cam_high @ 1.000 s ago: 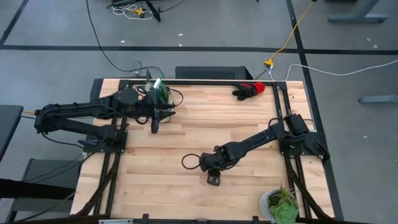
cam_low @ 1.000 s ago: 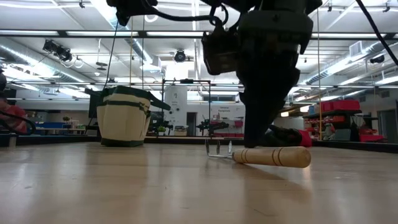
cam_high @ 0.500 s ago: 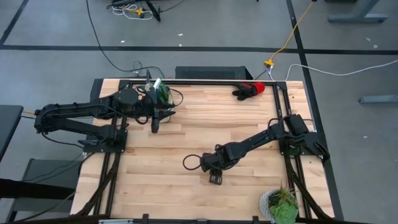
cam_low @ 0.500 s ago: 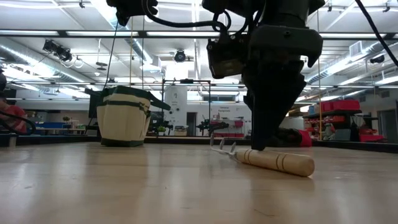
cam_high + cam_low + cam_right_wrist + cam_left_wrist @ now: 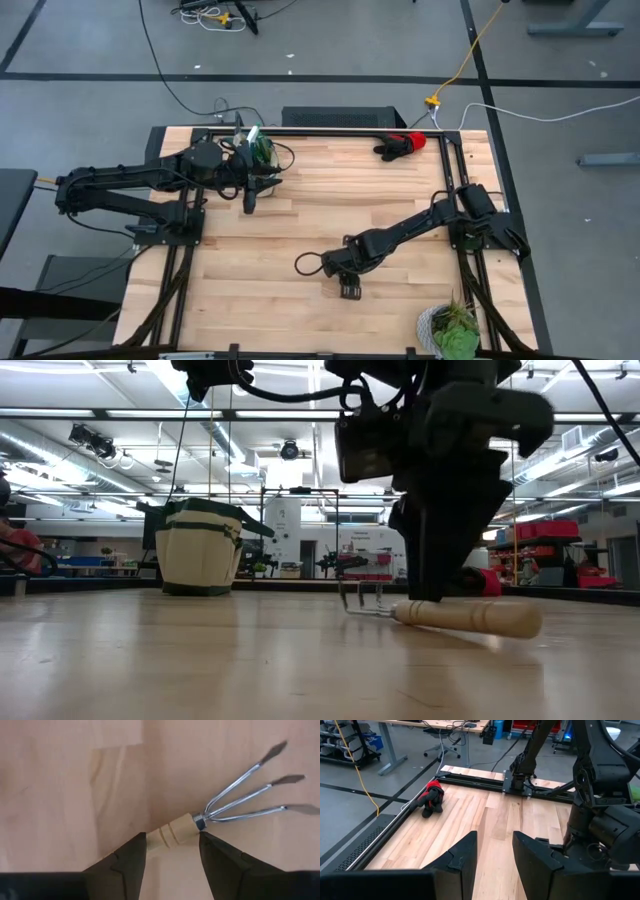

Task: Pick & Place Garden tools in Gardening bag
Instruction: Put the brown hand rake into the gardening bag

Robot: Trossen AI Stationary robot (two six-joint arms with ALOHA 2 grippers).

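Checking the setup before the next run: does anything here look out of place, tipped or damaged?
Nothing stands out. The gardening bag stands upright, the mini rake lies flat and whole between the right pincer's open fingers, the gloves lie near the far edge, and the left pincer waits by the bag.

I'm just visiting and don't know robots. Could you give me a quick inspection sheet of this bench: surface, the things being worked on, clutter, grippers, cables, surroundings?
Surface: pale wooden plank table in a dark frame.
Job's things: wooden-handled rake with three metal tines lying flat; beige canvas bag upright at the far edge; red-and-black gloves at the far right corner.
Clutter: leafy green potted plant at the near right corner.
Grippers: right gripper low over the rake, fingers open either side of its handle; left gripper open, empty, beside the bag.
Cables: yellow cable on the floor.
Surroundings: grey floor, workshop benches.
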